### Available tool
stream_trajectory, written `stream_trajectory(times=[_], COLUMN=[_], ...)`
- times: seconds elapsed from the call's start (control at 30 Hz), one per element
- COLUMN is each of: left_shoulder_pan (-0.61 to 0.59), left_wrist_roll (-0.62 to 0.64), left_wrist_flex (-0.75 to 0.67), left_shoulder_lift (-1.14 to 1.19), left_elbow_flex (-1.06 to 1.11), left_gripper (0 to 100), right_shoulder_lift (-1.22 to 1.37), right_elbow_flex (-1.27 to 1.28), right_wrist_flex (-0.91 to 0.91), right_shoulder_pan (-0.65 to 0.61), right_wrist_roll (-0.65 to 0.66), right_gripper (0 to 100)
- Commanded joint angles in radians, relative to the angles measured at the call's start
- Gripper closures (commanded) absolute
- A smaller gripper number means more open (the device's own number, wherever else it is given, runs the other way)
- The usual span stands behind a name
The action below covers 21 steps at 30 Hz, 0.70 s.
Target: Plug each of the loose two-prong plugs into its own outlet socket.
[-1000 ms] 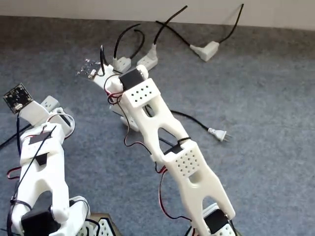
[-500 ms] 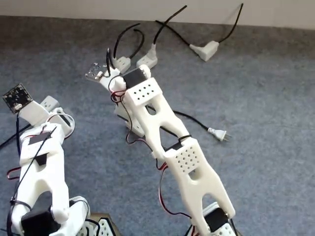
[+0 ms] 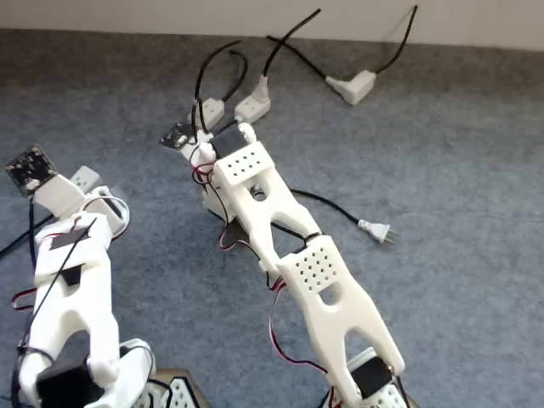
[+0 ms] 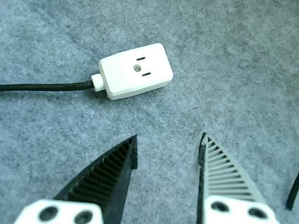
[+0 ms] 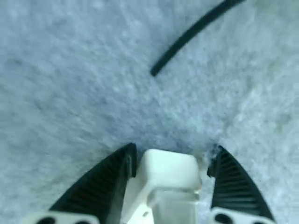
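Observation:
A white outlet socket (image 4: pixel 133 71) on a black cord lies face up on the carpet just beyond my left gripper (image 4: pixel 168 144), which is open and holds nothing. The same socket (image 3: pixel 85 178) sits beside the left arm. My right gripper (image 5: pixel 173 156) is low over the carpet, its jaws standing on either side of a white block (image 5: pixel 170 172) with narrow gaps; I cannot tell if this is a plug or a socket. A loose two-prong plug (image 3: pixel 378 231) lies right of the right arm. Three more white blocks on cords (image 3: pixel 208 110) (image 3: pixel 252 106) (image 3: pixel 353 85) lie at the back.
Grey carpet covers the floor up to a pale wall edge (image 3: pixel 476 25) at the back. A cut black cord end (image 5: pixel 154 72) lies ahead of the right gripper. The plug's cord (image 3: pixel 327 204) runs under the right arm. Open carpet stretches to the right.
The right arm's wrist has drawn back toward its base and to the right, away from the back blocks. The left arm has stayed still.

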Motion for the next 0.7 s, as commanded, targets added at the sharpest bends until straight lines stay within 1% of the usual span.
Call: stream_trajectory(times=[0.0, 0.13, 0.3, 0.47, 0.6, 0.67], left_shoulder_pan=[0.013, 0.013, 0.013, 0.012, 0.012, 0.012], left_wrist_roll=[-0.005, -0.005, -0.005, -0.006, -0.006, -0.006], left_wrist_flex=[0.005, 0.005, 0.005, 0.005, 0.005, 0.005], left_shoulder_lift=[-0.025, -0.025, -0.025, -0.025, -0.025, -0.025], left_elbow_flex=[-0.031, -0.031, -0.031, -0.031, -0.031, -0.031], left_gripper=[77, 77, 77, 78, 78, 78], right_shoulder_lift=[-0.008, 0.001, -0.008, -0.054, -0.180, -0.246], right_elbow_flex=[-0.015, 0.013, 0.039, 0.036, 0.047, 0.058], right_wrist_flex=[0.039, 0.038, 0.038, 0.039, 0.041, 0.041], right_shoulder_pan=[0.018, 0.021, 0.042, 0.073, 0.153, 0.206], right_wrist_roll=[-0.009, -0.005, 0.021, 0.020, 0.018, -0.006], right_gripper=[74.5, 76.3, 89.6, 90.3, 90.4, 90.4])
